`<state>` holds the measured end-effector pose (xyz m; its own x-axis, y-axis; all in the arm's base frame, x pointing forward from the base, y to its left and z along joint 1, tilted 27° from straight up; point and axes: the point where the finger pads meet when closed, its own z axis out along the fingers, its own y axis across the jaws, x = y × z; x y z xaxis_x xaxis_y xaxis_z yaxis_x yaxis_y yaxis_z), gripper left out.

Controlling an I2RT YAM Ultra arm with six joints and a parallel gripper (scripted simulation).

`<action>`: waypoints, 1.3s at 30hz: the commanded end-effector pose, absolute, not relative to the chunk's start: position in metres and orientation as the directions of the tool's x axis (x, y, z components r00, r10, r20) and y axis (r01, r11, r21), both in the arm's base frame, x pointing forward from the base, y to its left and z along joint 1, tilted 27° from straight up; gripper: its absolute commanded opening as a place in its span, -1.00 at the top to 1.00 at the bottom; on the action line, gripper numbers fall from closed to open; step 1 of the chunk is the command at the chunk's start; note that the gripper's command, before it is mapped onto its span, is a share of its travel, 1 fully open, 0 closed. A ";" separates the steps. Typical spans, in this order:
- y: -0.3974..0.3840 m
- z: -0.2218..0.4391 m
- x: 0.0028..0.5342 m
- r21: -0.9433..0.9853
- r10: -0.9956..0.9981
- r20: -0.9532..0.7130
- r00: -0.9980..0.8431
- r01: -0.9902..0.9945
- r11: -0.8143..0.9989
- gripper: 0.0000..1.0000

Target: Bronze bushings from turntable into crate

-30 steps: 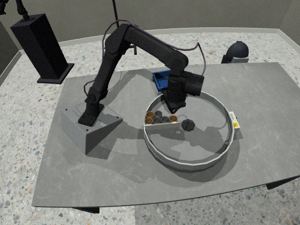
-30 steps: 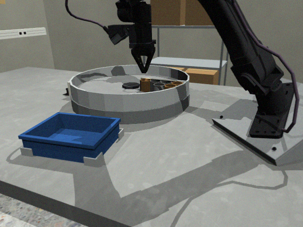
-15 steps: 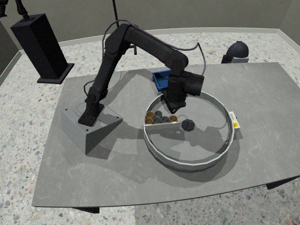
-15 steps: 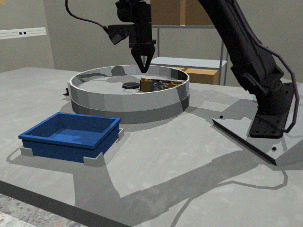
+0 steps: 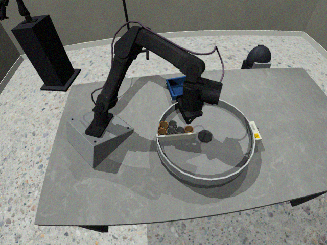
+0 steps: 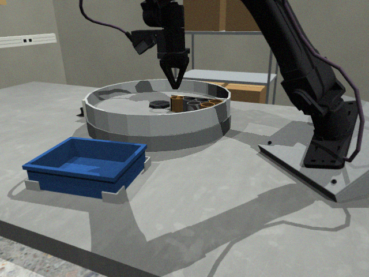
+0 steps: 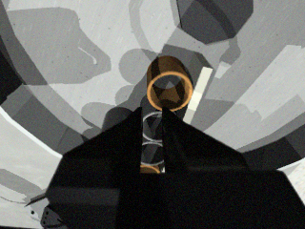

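My gripper is shut to a narrow gap with nothing between its fingers, pointing down above the turntable. A bronze bushing stands upright below the fingertips, at the inner end of the group beside the divider. Two more bronze bushings stand at the rim end, one behind the other. Three steel bushings stand between, one, a second and a third. The blue crate stands outside the turntable; its visible floor holds nothing.
A low pale divider runs along the bushings toward the dark central hub. The turntable has a raised wall all round. Pale corner brackets hold the crate. A label plate sits outside the wall.
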<state>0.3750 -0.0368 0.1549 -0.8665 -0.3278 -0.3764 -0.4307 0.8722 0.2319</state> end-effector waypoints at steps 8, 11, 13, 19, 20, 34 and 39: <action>-0.046 0.172 0.381 0.206 -0.315 -0.419 -0.852 -0.427 0.881 0.69; -0.046 0.170 0.381 0.209 -0.314 -0.415 -0.854 -0.426 0.880 0.69; -0.046 0.167 0.382 0.217 -0.313 -0.407 -0.858 -0.424 0.880 0.69; -0.046 0.165 0.382 0.220 -0.312 -0.404 -0.860 -0.423 0.879 0.69; -0.046 0.165 0.382 0.220 -0.312 -0.404 -0.860 -0.423 0.879 0.69; -0.046 0.165 0.382 0.220 -0.312 -0.404 -0.860 -0.423 0.879 0.69; -0.046 0.165 0.382 0.220 -0.312 -0.404 -0.860 -0.423 0.879 0.69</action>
